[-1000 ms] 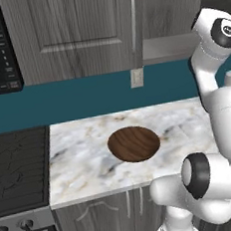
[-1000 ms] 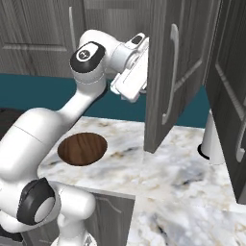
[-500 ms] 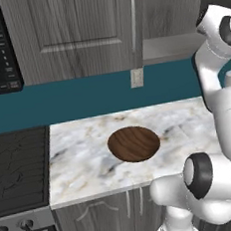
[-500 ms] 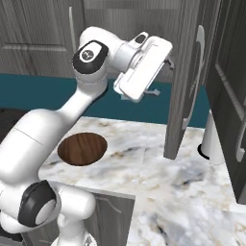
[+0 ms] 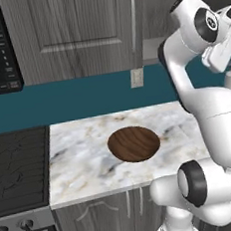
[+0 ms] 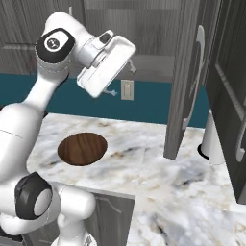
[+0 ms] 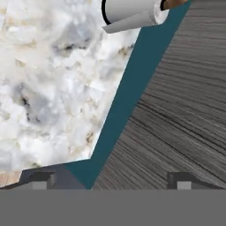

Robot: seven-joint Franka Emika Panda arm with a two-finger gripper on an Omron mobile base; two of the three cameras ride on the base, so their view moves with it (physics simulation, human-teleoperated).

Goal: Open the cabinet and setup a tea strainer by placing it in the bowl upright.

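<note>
Since a second ago the cabinet door [image 6: 190,77] has swung further open and the gripper [image 6: 122,79] has come away from its inner side, now hanging above the marble table [image 6: 144,168] with fingers [image 7: 42,178] spread wide, holding nothing. The wooden bowl [image 6: 82,148] sits on the table at about 8 o'clock from the gripper, well apart from a white paper-towel roll [image 6: 211,139].

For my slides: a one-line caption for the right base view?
Robot arm raised beside the half-open cabinet door, empty wooden bowl waiting on the marble counter.
</note>
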